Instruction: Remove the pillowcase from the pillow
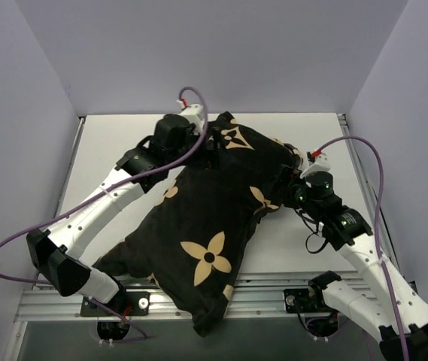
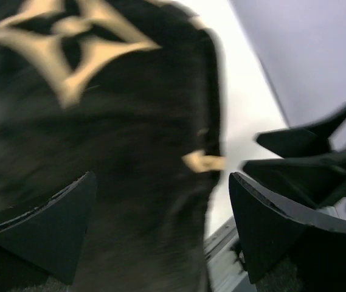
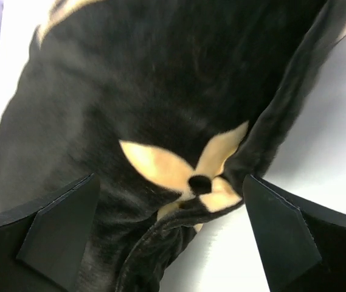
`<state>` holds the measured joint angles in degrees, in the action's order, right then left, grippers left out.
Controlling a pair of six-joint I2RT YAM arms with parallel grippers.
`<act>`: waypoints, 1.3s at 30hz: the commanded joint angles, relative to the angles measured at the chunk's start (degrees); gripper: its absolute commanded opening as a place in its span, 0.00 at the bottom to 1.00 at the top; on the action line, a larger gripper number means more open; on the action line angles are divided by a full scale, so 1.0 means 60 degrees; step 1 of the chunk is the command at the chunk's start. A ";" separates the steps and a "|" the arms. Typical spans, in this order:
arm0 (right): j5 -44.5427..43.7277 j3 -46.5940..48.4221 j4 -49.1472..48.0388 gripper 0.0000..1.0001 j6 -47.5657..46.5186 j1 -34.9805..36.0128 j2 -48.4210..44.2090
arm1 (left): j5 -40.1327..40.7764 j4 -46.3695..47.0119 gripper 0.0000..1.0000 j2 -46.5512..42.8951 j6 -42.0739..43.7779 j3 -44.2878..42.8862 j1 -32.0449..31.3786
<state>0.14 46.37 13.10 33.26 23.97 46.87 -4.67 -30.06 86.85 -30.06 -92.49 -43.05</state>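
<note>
At the near edge of the table (image 1: 116,143), one corner of the pillowcase (image 1: 198,218) hangs over the metal rail (image 1: 56,302). From there the black cover runs diagonally up and right, bulky, to the far side. A large tan flower motif (image 1: 208,257) lies face-up on its near half.

Mid-table, right flank: the right gripper (image 1: 283,183) sits against the cover's right edge. In its wrist view the fingers (image 3: 57,231) stand wide apart. Black velvet and a tan flower fill the space between them, with a rolled hem just below. Nothing is pinched.

Far end: the left gripper (image 1: 207,144) is at the cover's far corner. Its fingers (image 2: 51,225) are also spread, with fabric blurred between and beyond them.
</note>
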 commanded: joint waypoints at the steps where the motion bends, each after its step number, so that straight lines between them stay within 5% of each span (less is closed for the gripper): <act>1: 0.1131 -0.0447 -0.0703 1.00 0.0433 -0.0054 0.0507 | -0.0101 0.0219 0.98 -0.0850 -0.0452 0.1597 0.1179; 5: 0.1486 -0.1340 -0.1685 1.00 0.0697 -0.0083 0.1064 | -0.0262 0.0879 0.98 -0.1481 -0.0629 0.3678 0.1637; 12: -0.0448 -0.1971 -0.0911 0.98 0.0610 -0.1119 0.1665 | -0.0409 0.1466 0.98 -0.2490 -0.1112 0.6286 0.2823; 21: 0.0912 -0.0743 -0.0879 0.96 -0.0063 -0.1563 0.1123 | -0.0365 0.0647 0.98 -0.4599 -0.1668 0.6596 0.2854; 27: 0.1441 0.0444 -0.1552 0.97 -0.0516 -0.1548 0.2513 | 0.0075 -0.0146 0.98 -0.5744 -0.2415 0.7488 0.2078; 33: 0.2831 0.0358 -0.2974 0.98 -0.1060 -0.1315 0.4154 | -0.0351 0.1624 0.99 -0.4884 -0.3251 0.9026 0.2076; 39: 0.2306 -0.0051 -0.3089 0.93 -0.1004 0.0237 0.4581 | 0.0206 0.3076 0.99 -0.1589 -0.2140 0.7567 0.3172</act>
<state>12.43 47.90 -3.38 27.42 20.62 75.33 -6.26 -16.40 67.96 -46.11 -43.31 -27.62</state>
